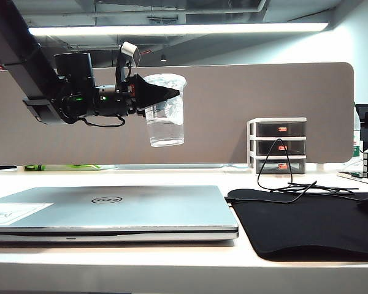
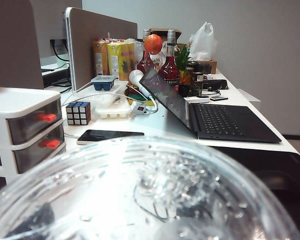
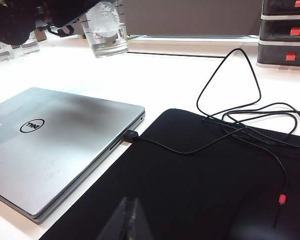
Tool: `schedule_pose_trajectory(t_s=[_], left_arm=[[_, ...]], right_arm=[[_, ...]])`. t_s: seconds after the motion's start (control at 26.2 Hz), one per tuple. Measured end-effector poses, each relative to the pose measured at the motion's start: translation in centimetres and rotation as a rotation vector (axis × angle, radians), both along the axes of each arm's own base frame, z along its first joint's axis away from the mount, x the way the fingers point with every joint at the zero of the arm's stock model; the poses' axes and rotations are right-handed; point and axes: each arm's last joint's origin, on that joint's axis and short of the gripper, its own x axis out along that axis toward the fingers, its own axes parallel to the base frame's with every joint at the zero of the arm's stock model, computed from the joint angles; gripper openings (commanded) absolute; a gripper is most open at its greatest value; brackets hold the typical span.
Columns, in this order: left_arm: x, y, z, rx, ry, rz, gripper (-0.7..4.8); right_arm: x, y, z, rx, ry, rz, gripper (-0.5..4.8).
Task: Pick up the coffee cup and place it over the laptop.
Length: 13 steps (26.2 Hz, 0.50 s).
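Exterior view footage shows the clear plastic disposable coffee cup (image 1: pixel 166 113) held well above the table, gripped near its upper part between the wide-spread black fingers of the left gripper (image 1: pixel 167 94), which reaches in level from the left. The cup is kept roughly upright, slightly tilted, and hangs beyond the thin silver-grey closed laptop (image 1: pixel 110 211) with the dark oval logo, well clear of its lid. The carrying step is judged to be in hand: the cup has been lifted but not yet set down. Next, a controlled move onto a flat part of the laptop lid is called for, with the cup kept upright and released only once its base rests there. From the right wrist view, the right gripper (image 3: pixel 126 220) is seen low over the black fabric mat (image 3: pixel 200 185) beside the laptop, with a black cable (image 3: pixel 230 120) trailing across it; its dark fingers appear nearly together and nothing is held between them.
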Motion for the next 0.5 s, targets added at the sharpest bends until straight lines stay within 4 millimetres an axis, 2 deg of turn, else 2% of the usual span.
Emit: schedule_pose_trajectory(t_s=[0.5], left_arm=[[-6.4,1.5,-0.6,0.031,0.049,0.071,3.95]], right_arm=[[0.0,0.0,0.0,0.001,0.000,0.012,-0.06]])
